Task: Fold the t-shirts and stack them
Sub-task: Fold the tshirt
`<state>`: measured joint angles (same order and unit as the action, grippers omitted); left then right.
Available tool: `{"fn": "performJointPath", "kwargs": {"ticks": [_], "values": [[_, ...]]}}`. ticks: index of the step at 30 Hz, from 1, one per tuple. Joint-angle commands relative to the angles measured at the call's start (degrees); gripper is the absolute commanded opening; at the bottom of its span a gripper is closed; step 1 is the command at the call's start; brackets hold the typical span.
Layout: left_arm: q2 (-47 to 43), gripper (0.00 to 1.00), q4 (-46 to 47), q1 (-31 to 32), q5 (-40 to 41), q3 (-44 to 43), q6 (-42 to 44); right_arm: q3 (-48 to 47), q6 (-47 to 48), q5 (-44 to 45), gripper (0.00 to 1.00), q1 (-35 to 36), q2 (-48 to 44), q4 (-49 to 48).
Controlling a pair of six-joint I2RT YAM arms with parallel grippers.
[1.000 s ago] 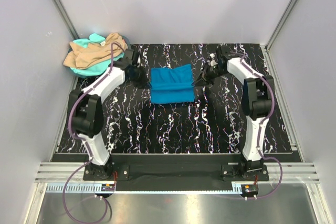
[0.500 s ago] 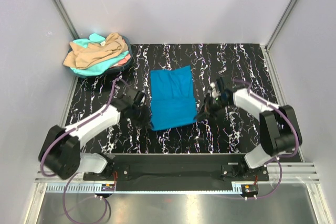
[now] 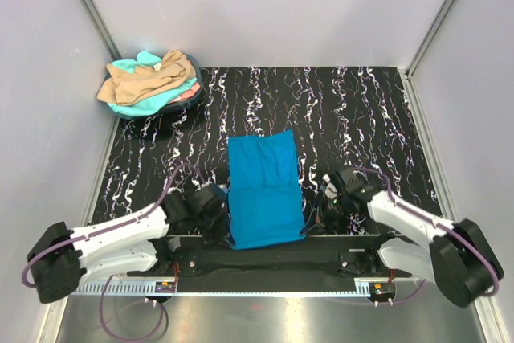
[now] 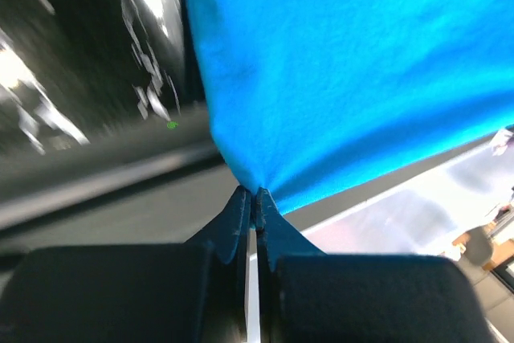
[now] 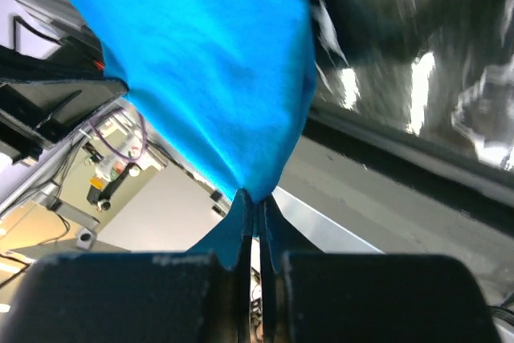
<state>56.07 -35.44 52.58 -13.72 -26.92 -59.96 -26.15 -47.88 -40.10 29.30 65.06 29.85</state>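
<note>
A bright blue t-shirt (image 3: pixel 263 186) lies folded into a long strip down the middle of the table, its near end hanging over the front edge. My left gripper (image 3: pixel 223 226) is shut on the strip's near left corner, and the left wrist view shows the blue cloth (image 4: pixel 345 70) pinched between the fingertips (image 4: pixel 239 208). On the near right corner my right gripper (image 3: pixel 312 218) is shut, with blue cloth (image 5: pixel 209 78) fanning out from its closed tips (image 5: pixel 241 218). Tan-beige (image 3: pixel 143 78), mint-turquoise (image 3: pixel 138 104) and coral-pink (image 3: pixel 186 94) t-shirts are heaped at the back left.
The black marbled table (image 3: pixel 353 126) ends at a metal rail (image 3: pixel 265 267) at the front, where both arm bases are bolted. Grey walls close in the left, back and right sides. The heap of shirts rests in a dark basket (image 3: pixel 161 114) at the back left corner.
Both arms have swept from the far middle of the table toward the front edge, dragging the blue t-shirt with them and stretching it into a longer strip that now overhangs the front.
</note>
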Motion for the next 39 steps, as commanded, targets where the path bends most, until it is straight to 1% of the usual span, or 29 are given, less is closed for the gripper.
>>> {"fn": "performJointPath", "kwargs": {"ticks": [1,4,5,6,9,11,13,15,16,17,18,19,20,24,29,34,39], "values": [[-3.42,0.0,-0.95,6.03,1.15,2.04,-9.36,3.99,-8.01,1.51,0.0,3.74,-5.28,-1.98],[-3.87,0.0,-2.44,13.31,2.2,1.34,-12.88,6.9,-11.18,2.13,0.0,7.52,-8.8,-0.67],[-3.61,0.0,-2.44,14.38,2.38,1.17,-13.59,7.25,-11.71,2.21,0.0,8.14,-9.42,-0.06],[-3.43,0.0,-2.44,15.18,2.38,0.9,-14.03,7.52,-12.84,2.39,0.0,9.36,-11.08,0.47],[-2.2,0.0,-2.7,16.42,2.11,0.38,-14.3,8.31,-13.65,2.3,0.0,9.81,-13.28,2.23],[-2.11,0.0,-3.49,16.42,2.72,-1.2,-14.04,6.82,-12.77,2.92,0.0,9.81,-13.64,4.42],[-1.94,0.0,-5.25,16.16,5.09,-3.13,-12.38,4.02,-12.07,3.7,0.0,9.64,-12.59,5.13],[-1.06,0.0,-8.04,14.05,7.11,-6.82,-10.27,1.12,-8.83,4.76,0.0,9.72,-9.45,6.36],[-0.27,0.0,-8.93,13.09,7.65,-8.05,-8.17,-2.55,-7.33,5.9,0.0,9.72,-7.77,7.93],[0.08,0.0,-9.99,10.82,8.52,-10.33,-5.98,-4.42,-4.53,6.08,0.0,9.64,-4.45,9.25],[0.26,0.0,-10.78,9.66,8.96,-11.57,-5.95,-6.26,-3.11,6.26,0.0,9.64,-2.76,9.27],[0.7,0.0,-11.31,8.69,9.4,-12.8,-4.21,-10.2,-1.62,6.61,0.0,9.55,-1.35,10.83],[0.96,0.0,-11.84,6.94,9.84,-15.33,-3.15,-12.06,1.01,6.61,0.0,9.37,-0.03,11.54],[2.81,0.0,-14.48,3.94,10.99,-20.62,1.42,-22.42,7.08,7.75,0.0,8.15,5.5,17.16],[5.01,0.0,-16.15,0.61,11.17,-25.46,4.06,-28.68,11.48,6.17,0.0,4.63,8.76,19.99],[5.54,0.0,-16.68,-3.78,10.81,-26.78,6.26,-34.21,15.88,4.51,0.0,-0.37,12.19,22.71],[5.71,0.0,-16.68,-8.45,9.77,-27.75,8.81,-37.04,17.73,1.78,0.0,-2.93,16.23,21.66]]}}
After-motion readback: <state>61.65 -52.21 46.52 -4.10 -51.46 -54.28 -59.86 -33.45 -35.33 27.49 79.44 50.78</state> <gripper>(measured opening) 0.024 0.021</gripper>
